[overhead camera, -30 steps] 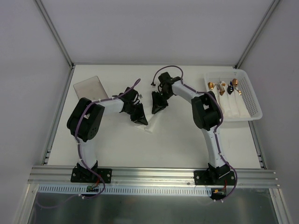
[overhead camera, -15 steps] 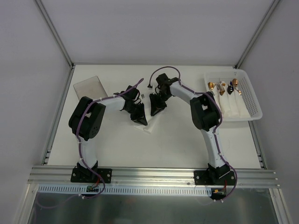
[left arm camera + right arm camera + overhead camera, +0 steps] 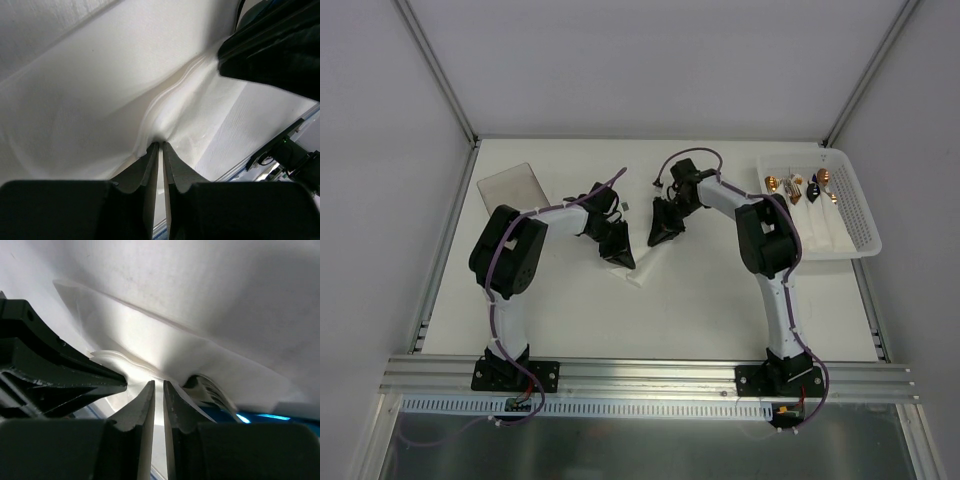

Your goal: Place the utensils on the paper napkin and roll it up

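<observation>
Mid-frame in top view: thin white paper napkin (image 3: 633,273) on white table (image 3: 720,300). left gripper (image 3: 623,261) on its left end, right gripper (image 3: 657,240) just up-right. blue-handled metal fork (image 3: 260,417) under napkin edge. Upper right: white plastic basket (image 3: 865,235), white paper rolls (image 3: 817,228) inside. Upper left: grey square flat sheet (image 3: 513,187).

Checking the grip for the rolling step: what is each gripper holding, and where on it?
Both pinch the paper napkin: the left gripper a puckered fold, the right gripper its curled edge beside the fork.
</observation>
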